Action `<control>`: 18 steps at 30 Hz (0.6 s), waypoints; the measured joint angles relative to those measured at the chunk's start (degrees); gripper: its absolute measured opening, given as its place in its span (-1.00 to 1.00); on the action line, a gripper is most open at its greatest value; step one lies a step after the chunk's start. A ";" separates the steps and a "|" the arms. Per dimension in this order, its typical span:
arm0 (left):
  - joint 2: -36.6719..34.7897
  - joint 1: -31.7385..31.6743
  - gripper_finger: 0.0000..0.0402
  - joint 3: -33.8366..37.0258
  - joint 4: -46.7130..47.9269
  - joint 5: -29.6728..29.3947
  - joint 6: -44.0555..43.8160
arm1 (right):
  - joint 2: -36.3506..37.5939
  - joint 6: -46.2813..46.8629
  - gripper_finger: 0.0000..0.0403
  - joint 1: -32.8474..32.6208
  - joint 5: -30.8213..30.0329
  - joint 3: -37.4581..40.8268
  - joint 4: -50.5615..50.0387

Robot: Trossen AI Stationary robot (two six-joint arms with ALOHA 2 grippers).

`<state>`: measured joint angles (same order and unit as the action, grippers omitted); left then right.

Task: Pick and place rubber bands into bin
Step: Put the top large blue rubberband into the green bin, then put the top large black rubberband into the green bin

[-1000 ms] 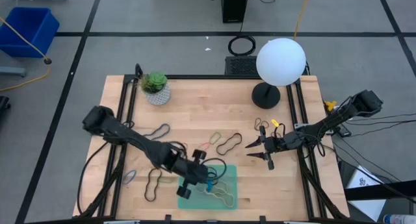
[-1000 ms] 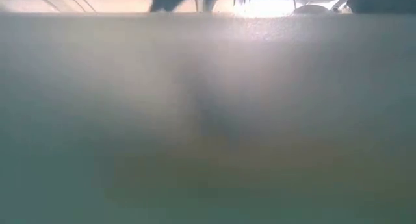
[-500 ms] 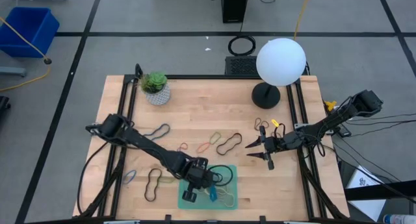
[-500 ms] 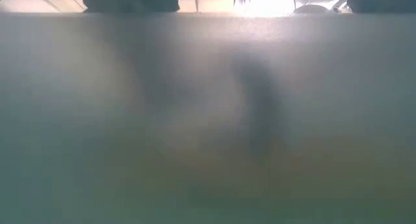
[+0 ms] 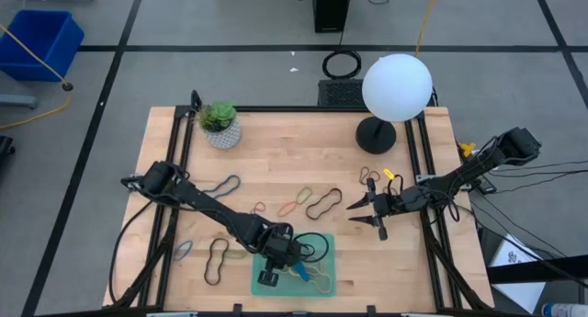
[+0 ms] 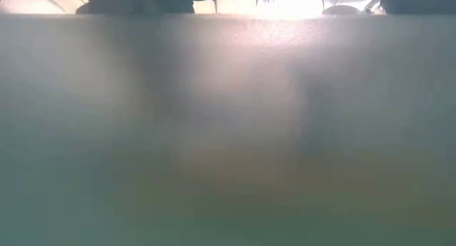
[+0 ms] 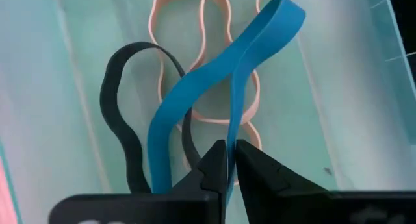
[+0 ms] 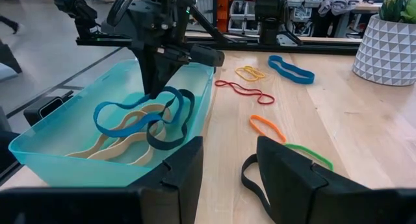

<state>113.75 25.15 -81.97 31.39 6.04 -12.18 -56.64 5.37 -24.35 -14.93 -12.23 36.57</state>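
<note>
We see the bin [image 5: 323,282] at the table's [image 5: 276,152] front edge, rubber bands [image 8: 140,130] inside, more bands [image 5: 312,202] behind it.

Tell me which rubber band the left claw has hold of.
The blue rubber band, pinched in the left claw over the green bin. The black band and tan band lie loose inside.

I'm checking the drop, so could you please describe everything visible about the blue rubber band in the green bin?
The blue rubber band is a flat, smooth elastic loop, twisted into a long wavy shape. It sits inside the bin, draped over a black band and tan bands. One end lies between the nearly closed fingers of the left claw, which reaches down into the bin; whether it is gripped is unclear.
</note>
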 joint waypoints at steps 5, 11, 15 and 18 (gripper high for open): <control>0.00 0.00 -0.89 0.00 0.01 -0.75 0.06 | -0.01 -0.02 -0.30 0.01 0.00 0.00 0.00; 0.00 -0.04 -0.90 0.00 0.05 -1.53 -0.16 | -0.01 -0.02 -0.30 0.00 0.01 0.00 0.00; 0.00 -0.10 -0.82 0.00 0.10 -1.53 -0.14 | 0.00 -0.02 -0.30 0.00 -0.01 0.00 0.00; 0.00 -0.26 -0.69 0.00 0.13 -1.51 -0.25 | 0.00 -0.02 -0.30 0.01 0.01 0.00 0.00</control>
<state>113.75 24.88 -81.97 31.52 4.54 -12.43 -56.64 5.34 -24.34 -14.92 -12.23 36.58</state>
